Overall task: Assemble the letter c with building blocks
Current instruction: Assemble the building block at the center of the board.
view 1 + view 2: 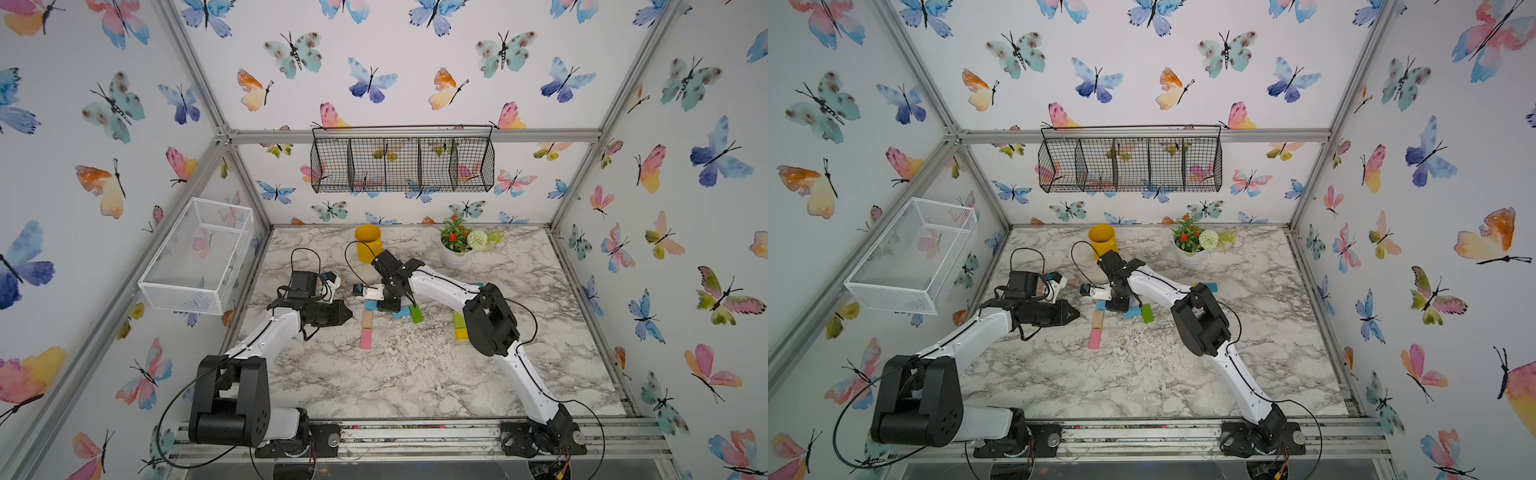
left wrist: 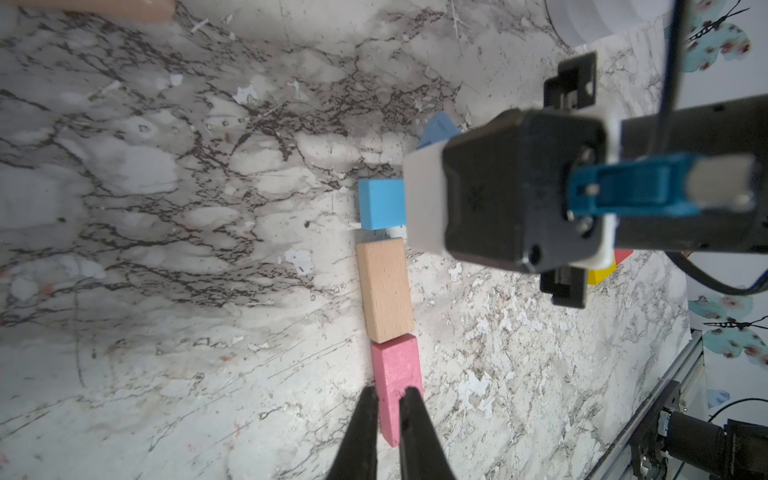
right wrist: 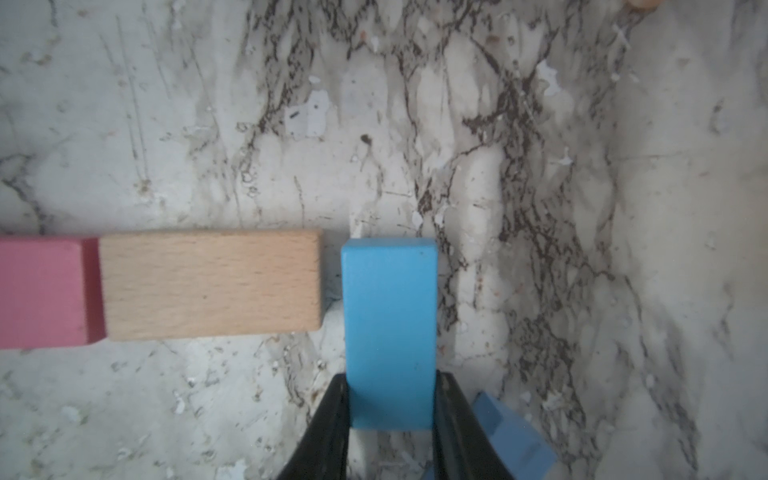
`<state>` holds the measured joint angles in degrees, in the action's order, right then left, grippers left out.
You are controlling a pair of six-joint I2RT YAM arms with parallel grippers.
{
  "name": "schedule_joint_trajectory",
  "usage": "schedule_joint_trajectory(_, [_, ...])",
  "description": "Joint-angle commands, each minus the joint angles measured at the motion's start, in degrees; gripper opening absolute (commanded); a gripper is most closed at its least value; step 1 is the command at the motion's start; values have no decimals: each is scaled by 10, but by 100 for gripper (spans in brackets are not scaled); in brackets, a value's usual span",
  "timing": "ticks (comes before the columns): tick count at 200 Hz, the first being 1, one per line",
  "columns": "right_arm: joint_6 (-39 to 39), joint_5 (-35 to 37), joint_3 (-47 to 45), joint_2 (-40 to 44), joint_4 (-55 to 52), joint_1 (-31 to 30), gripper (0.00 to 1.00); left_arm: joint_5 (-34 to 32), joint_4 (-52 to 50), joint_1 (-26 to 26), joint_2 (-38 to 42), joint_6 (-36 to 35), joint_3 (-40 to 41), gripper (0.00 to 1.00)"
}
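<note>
1. Our right gripper [image 3: 390,388] pinches the blue block [image 3: 390,307]. Its black fingers [image 3: 328,419] press on the block's two long sides, spread only as wide as the block.
2. The blue block sits crosswise at the end of the tan block [image 3: 210,284], just beside it with a thin gap. We cannot tell whether it rests on the table [image 3: 582,208] or hangs just above it.
3. The tan block touches the pink block [image 3: 41,293] end to end, in one straight row.
4. Our left gripper [image 2: 389,395] is pressed almost together, with only a slit between the tips, and holds nothing. In both top views it hangs beside the row, apart from the blocks.
5. A second blue block [image 3: 511,436] lies just to the right of the right fingers, and a green block [image 1: 415,314] lies next to it.
</note>
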<state>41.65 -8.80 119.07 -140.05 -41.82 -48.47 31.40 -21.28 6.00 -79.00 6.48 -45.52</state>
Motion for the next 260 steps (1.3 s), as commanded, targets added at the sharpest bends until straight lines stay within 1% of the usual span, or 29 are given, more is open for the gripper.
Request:
schedule_joint_trajectory(1, [1, -9, -8, -10, -28, -5, 23, 7, -2, -1, 13, -1, -3, 15])
schedule_joint_trajectory(112, [-1, -20, -15, -8, -33, -9, 24, 7, -2, -2, 14, -1, -3, 15])
schedule_joint_trajectory(184, [1, -8, -15, -12, -34, -9, 24, 6, -1, -2, 14, -1, -3, 15])
schedule_joint_trajectory(192, [1, -9, -16, -12, -34, -9, 26, 6, -1, -1, 14, -2, -3, 15])
schedule_joint_trajectory(209, [-1, -11, -17, -10, -35, -9, 32, 6, -1, -2, 15, -1, -3, 15])
schedule_joint_trajectory(260, [-3, -18, -18, -6, -34, -10, 40, 6, -1, -2, 15, -1, -2, 15])
